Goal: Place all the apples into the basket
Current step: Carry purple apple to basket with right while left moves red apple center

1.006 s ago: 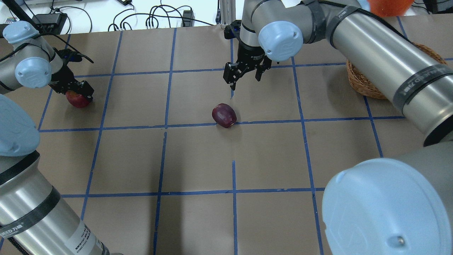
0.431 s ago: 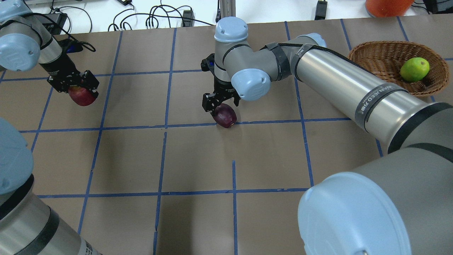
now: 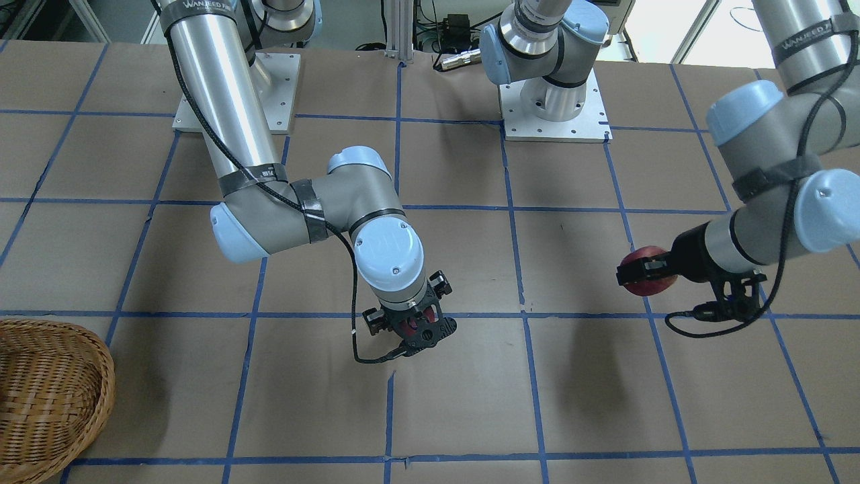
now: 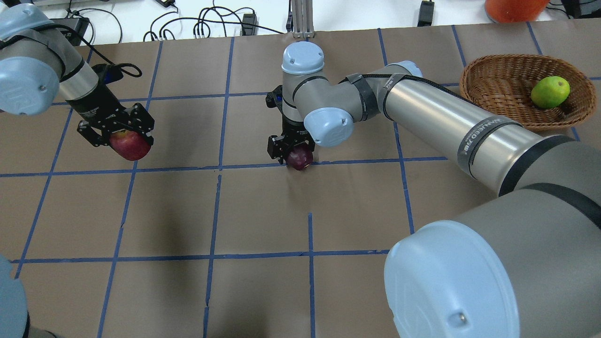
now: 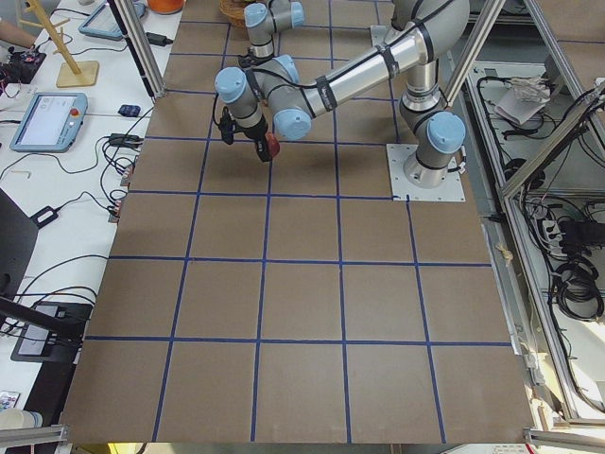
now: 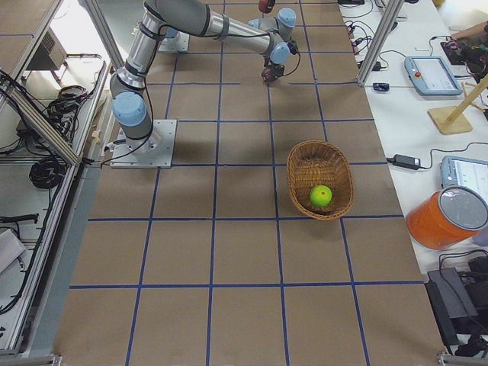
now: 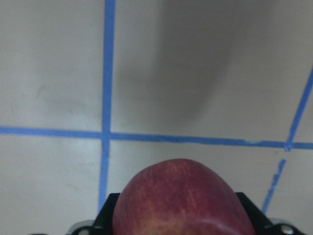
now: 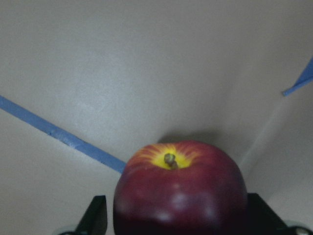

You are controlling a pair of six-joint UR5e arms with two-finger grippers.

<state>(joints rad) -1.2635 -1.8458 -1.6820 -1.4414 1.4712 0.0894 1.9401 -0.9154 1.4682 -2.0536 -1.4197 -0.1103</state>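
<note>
Tabletop (image 4: 263,211) covered in brown paper and ruled into squares by blue tape lines (image 4: 211,257) is seen from behind the robot, with both arms stretched forward over it. Nearest, close to the middle, the right hand (image 4: 296,155) is pointed straight down over a dark maroon apple (image 4: 301,159), which sits on the tabletop right at a tape line. The apple is straddled by the two fingers, one at each side. In the right wrist view a yellow patch is seen around its stem and the black fingers are seen close against its flanks, but whether they are pressing on it cannot be told.

A little farther back and well off to the left, a red apple (image 4: 131,146) is gripped between the fingers of the left hand (image 4: 124,141), which is closed on it from both sides. That apple is held clear of the tabletop, and a soft shadow is cast on the paper below it.

Farthest, at the right side of the tabletop, a woven wicker basket (image 4: 497,77) is placed, well apart from both hands. A lime green apple (image 4: 550,92) lies inside it, toward its right side. Beyond the far edge, black cables (image 4: 206,26) and part of an orange container (image 4: 514,8) are seen.
</note>
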